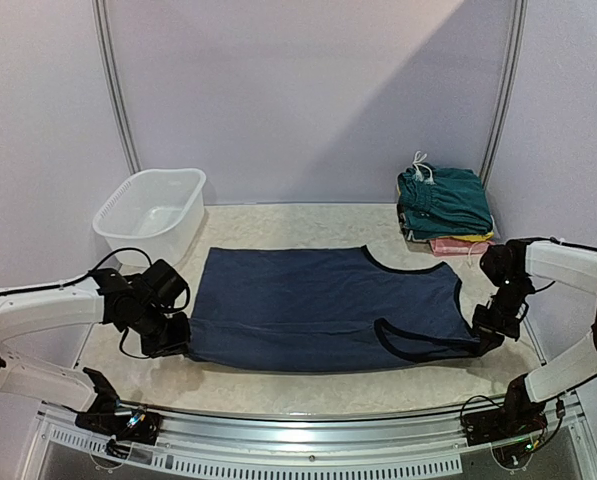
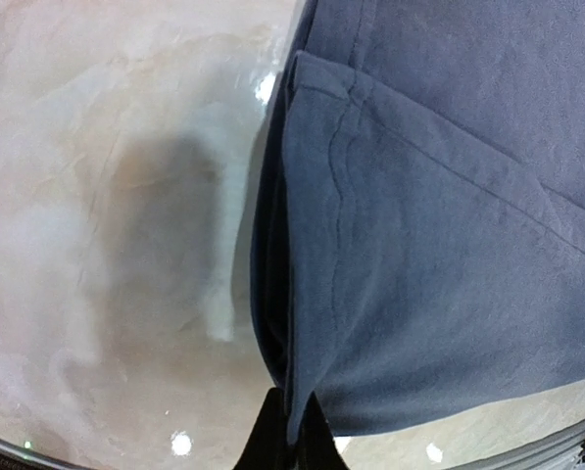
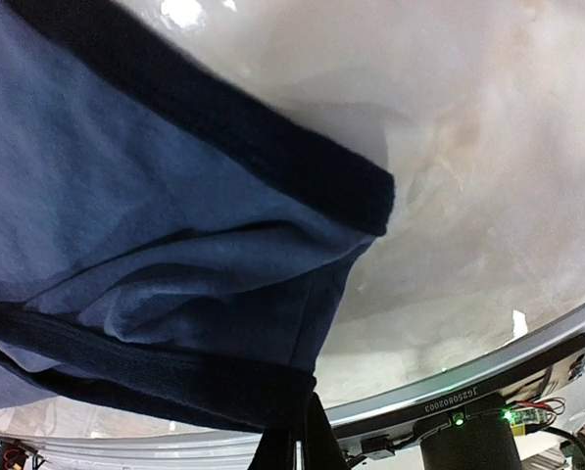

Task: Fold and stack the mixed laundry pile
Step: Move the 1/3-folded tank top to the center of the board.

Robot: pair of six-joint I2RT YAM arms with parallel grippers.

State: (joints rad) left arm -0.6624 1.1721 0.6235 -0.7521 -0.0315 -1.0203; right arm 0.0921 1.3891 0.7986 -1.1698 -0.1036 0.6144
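Right, top view first: navy shirt (image 1: 318, 300) lay flat on the table (image 1: 278, 388), sleeveless cut, hem to the left, armholes to the right. Left gripper (image 1: 174, 336) was clamped on the near hem corner, right gripper (image 1: 486, 334) was clamped on the near shoulder strap. Both pinches sat on the near edge, so I read it as a lengthwise fold, near strip already turned over, near edge being pulled toward me and set down. To do it well I'd lower both corners together, hold the edge taut between the arms, move at matched speed, and lay the edge flat before letting go. Slack in the middle would likely crease.

White tub (image 1: 113, 208) at far left: nothing in it that I could make out. Far right held the folded stack, with teal shorts (image 1: 448, 200) and their white drawstring (image 1: 420, 164) on top and yellow and pink pieces under them.

Left wrist: fingers (image 2: 268, 441) were closed on the hem corner of the navy shirt (image 2: 439, 294). The corner looked slightly raised, with shadow under it.

Right wrist: fingers (image 3: 272, 450) were closed on the dark trim band (image 3: 174, 377) of the strap, cloth bunched above the pinch. I'd pull that flat while setting it down.
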